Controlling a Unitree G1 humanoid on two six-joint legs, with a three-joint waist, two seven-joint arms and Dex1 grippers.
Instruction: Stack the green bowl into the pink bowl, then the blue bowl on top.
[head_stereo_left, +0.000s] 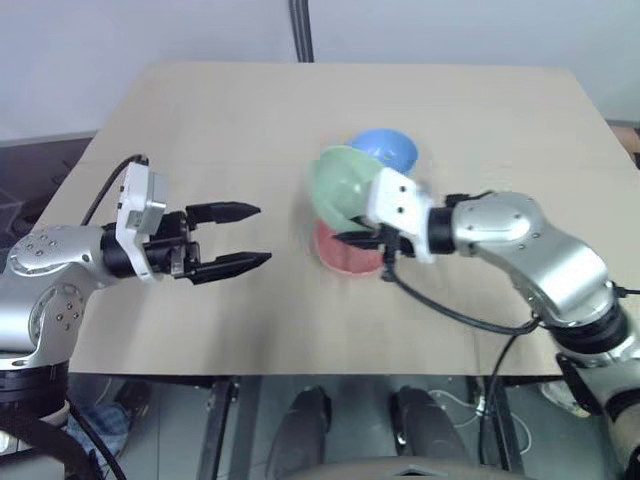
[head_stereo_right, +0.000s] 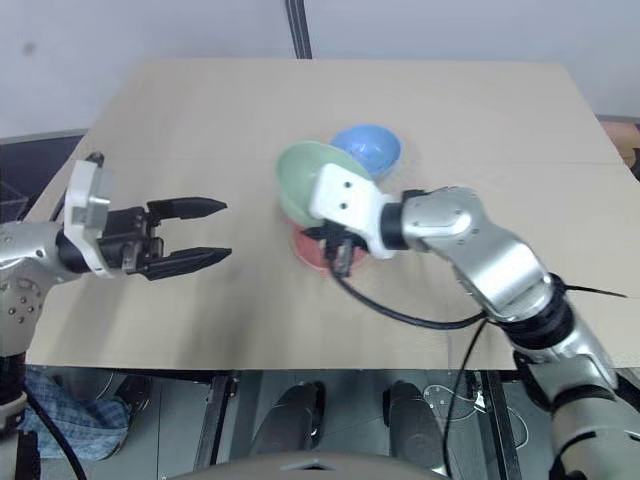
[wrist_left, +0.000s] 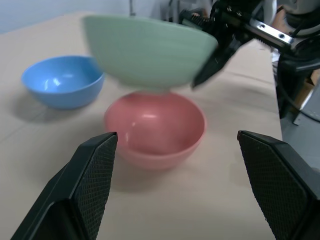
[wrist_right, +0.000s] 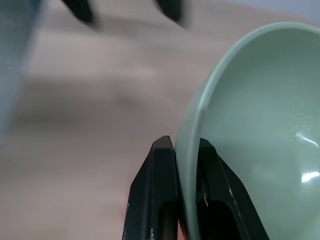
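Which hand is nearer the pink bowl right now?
Right. The right hand, shut on the green bowl's rim, holds it just above the pink bowl. The left hand hangs open, apart from it on the left.

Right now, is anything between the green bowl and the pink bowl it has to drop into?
Nothing visible. The right gripper is pinched on the rim of the green bowl, holding it in the air just above the pink bowl, which is empty. The blue bowl sits apart, beside them.
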